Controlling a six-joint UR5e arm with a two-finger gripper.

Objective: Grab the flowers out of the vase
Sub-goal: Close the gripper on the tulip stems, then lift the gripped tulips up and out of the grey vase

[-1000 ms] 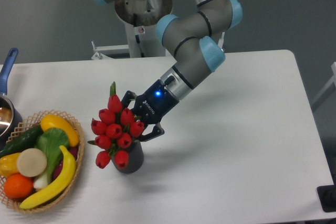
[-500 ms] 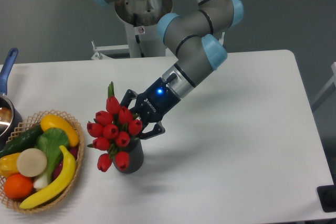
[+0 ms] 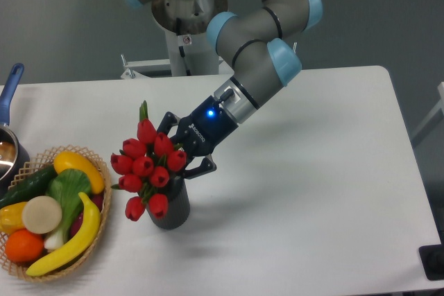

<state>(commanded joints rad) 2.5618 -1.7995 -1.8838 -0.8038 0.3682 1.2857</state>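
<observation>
1. The wicker basket [image 3: 97,230] of fruit and vegetables is sitting at the near left corner of the tabletop [image 3: 312,192], taking no part in the task.

2. The vase [image 3: 173,207] is standing upright on the tabletop, toward the near edge and left of centre, just beside the basket but not touching it.

3. The flowers [image 3: 147,168] are sitting above the mouth of the vase, leaning out toward the left edge. The lowest buds are hanging in front of the vase wall, so the stems are hidden; whether they are lifting clear of the mouth cannot be told.

4. The gripper [image 3: 182,155] is reaching in from the far right side, its fingers [image 3: 198,168] closing in on the bunch just above the vase rim. The jaws are looking partly closed around the stems behind the buds; firm contact is hidden by the blooms, so the hold is judged probable, not confirmed.

5. Progress judgement: approach and grasp are appearing complete; the extraction is remaining, since the bunch is not showing clear of the vase.

6. A blue-handled pot [image 3: 8,140] is standing at the left edge, farther back.
</observation>
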